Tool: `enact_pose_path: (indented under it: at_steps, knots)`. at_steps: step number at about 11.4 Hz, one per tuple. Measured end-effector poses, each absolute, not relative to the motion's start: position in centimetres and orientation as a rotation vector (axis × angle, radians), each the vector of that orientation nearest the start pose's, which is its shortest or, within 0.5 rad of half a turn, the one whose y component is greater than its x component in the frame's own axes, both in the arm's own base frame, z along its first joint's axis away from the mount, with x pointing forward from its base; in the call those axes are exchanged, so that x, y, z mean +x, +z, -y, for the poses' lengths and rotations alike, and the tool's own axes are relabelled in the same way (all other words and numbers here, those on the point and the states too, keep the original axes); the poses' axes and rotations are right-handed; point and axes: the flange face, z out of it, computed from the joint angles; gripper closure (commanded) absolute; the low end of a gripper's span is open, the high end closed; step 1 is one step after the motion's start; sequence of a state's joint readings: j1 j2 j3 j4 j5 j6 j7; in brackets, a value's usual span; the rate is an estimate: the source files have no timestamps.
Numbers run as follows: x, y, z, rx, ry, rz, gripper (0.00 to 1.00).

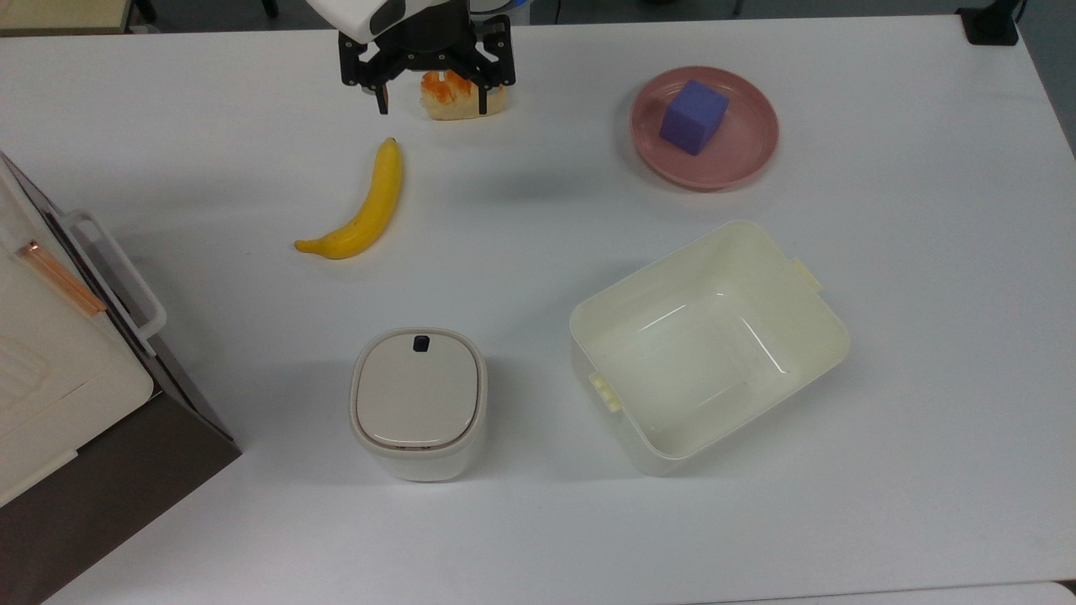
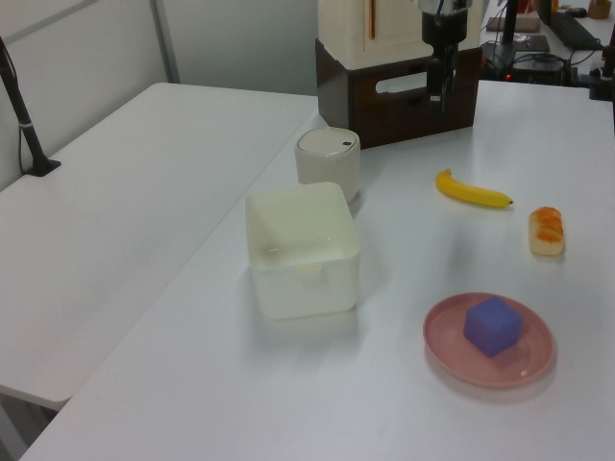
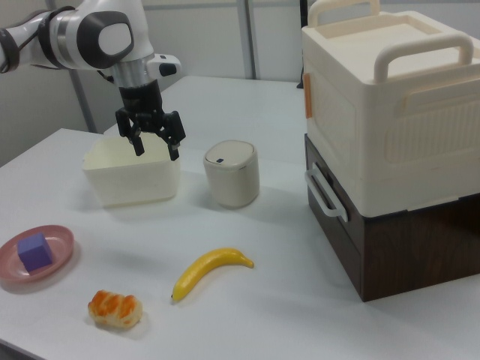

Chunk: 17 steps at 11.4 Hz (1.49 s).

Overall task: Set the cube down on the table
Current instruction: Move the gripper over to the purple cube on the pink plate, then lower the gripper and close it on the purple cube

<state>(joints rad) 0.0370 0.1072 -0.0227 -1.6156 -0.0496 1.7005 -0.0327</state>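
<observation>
A: Currently, where is the cube point(image 1: 693, 116)?
B: On the pink plate point(image 1: 740, 155), flat on the desk point(image 1: 538, 521), near the top view's upper right.
A: Tool point(image 1: 433, 105) state?
B: Fingers spread wide, empty, hanging above the pastry point(image 1: 458, 101), well apart from the cube. Banana point(image 1: 361, 206) lies beside it; cream tub point(image 1: 807, 336) sits below the plate.

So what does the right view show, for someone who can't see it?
A robot hand hangs open above a white table, far from the purple cube sitting on a pink plate. A banana lies nearby.
</observation>
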Motion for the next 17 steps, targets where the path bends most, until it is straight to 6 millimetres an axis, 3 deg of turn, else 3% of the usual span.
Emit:
enact_pose_path:
  at_steps: [8, 10, 13, 17]
  knots:
    - [59.6, 54.1, -0.2, -3.188, 0.061, 0.143, 0.0]
    - [59.3, 52.7, -1.2, -3.184, 0.107, 0.172, 0.0]
    - [58.0, 49.3, -6.9, -3.16, 0.219, 0.292, 0.0]
    - [53.4, 43.7, -18.5, -3.112, 0.372, 0.565, 0.0]
